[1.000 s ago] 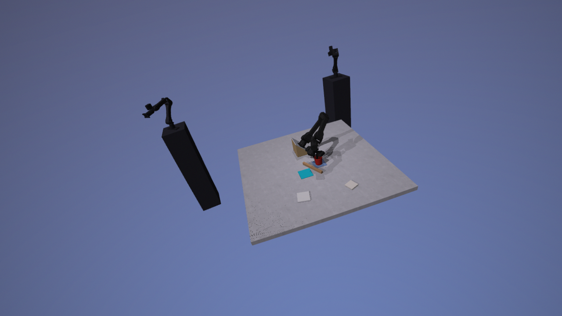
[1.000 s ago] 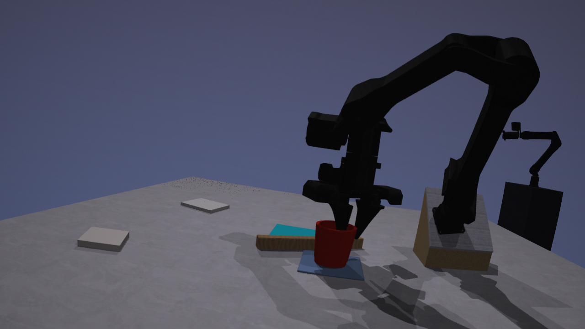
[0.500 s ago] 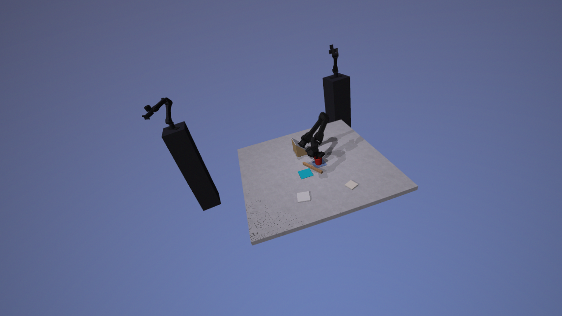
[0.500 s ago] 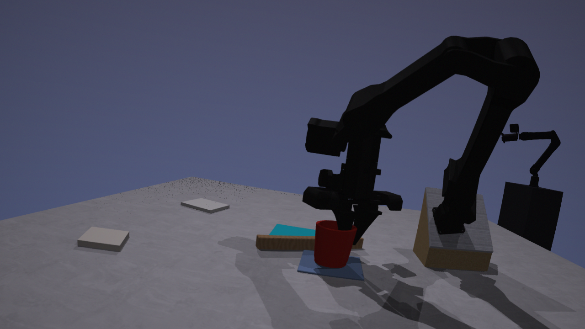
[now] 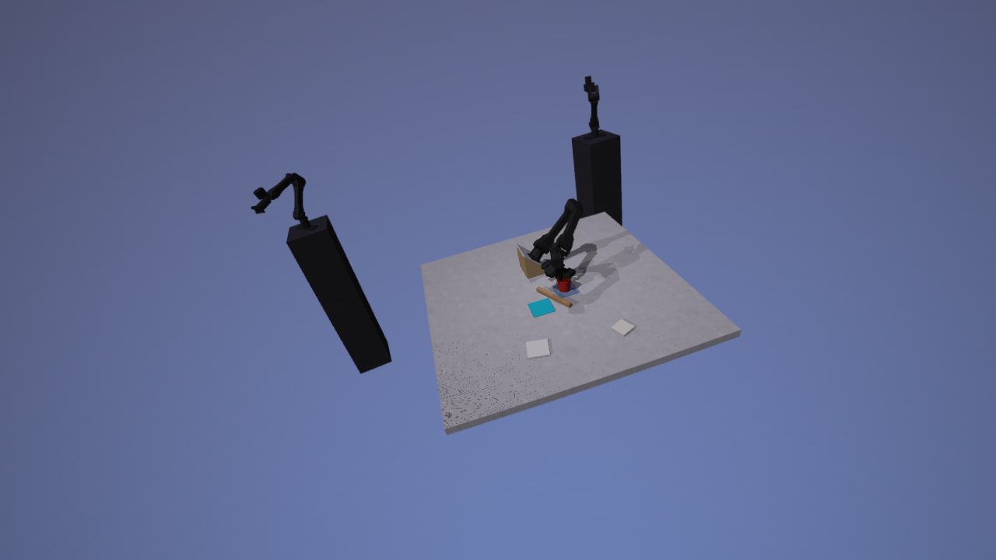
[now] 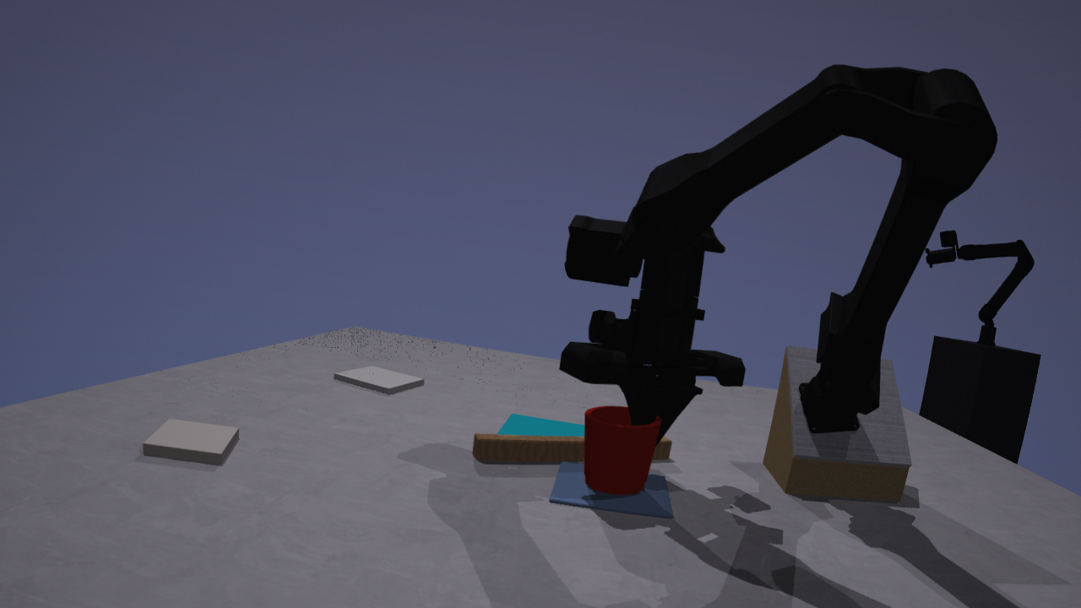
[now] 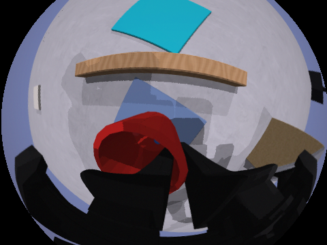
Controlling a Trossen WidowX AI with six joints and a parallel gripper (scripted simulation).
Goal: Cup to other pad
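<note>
Top view: we see the arm's gripper (image 5: 562, 275) at frame centre, down on the red cup (image 5: 564, 284), which sits on the blue pad (image 5: 572, 289). Wood bar (image 5: 554, 296) just below it, teal pad (image 5: 541, 307) below-left of that. Too small here to read the fingers.

Exterior view: cup (image 6: 618, 449) at lower centre-right, upright on the blue pad (image 6: 578, 492). Gripper (image 6: 649, 414) is nearly closed, pinching the cup's rim wall w/ one finger inside. Bar (image 6: 521, 447) behind, teal pad (image 6: 538, 426) beyond it.

Wrist view: cup (image 7: 136, 147) at lower centre, rim clamped between the black fingers; its inside looks dark, so we probably can't judge the marbles. Blue pad (image 7: 150, 103) above it, bar (image 7: 161, 64) across the middle, teal pad (image 7: 161, 19) at top.
</note>
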